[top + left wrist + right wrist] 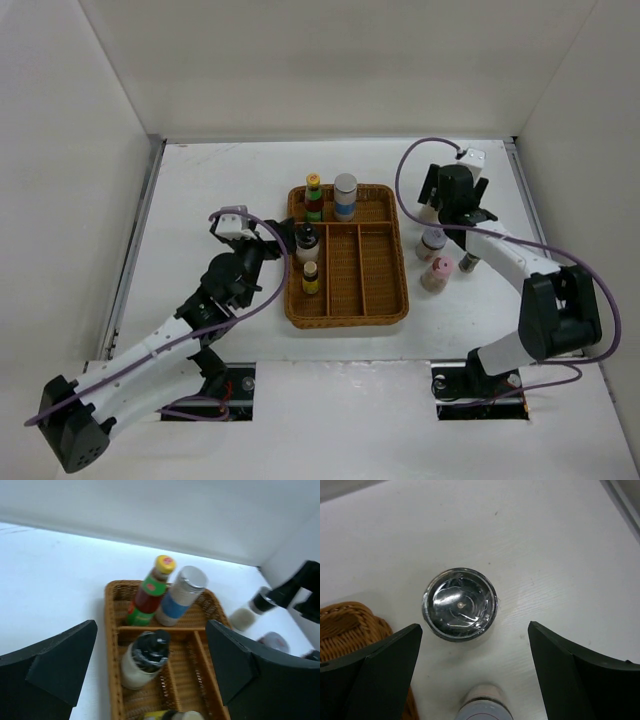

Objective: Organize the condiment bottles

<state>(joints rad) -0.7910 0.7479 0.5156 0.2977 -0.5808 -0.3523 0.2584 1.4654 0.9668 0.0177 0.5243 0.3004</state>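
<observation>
With left hand (151, 635) spread wide, empty, near black-capped jar (146, 655) in wicker tray (112, 630); with right hand (475, 627) equally wide above shiny-lidded jar (460, 604), perhaps black, on worktop (545, 545).

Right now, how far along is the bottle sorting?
Done: four bottles stand in the wicker tray, among them the green bottle and blue-labelled jar. In hand: nothing; both the left gripper and right gripper are open, the right over a dark-capped bottle. Left: that, the pink-capped bottle and others beside the tray.
</observation>
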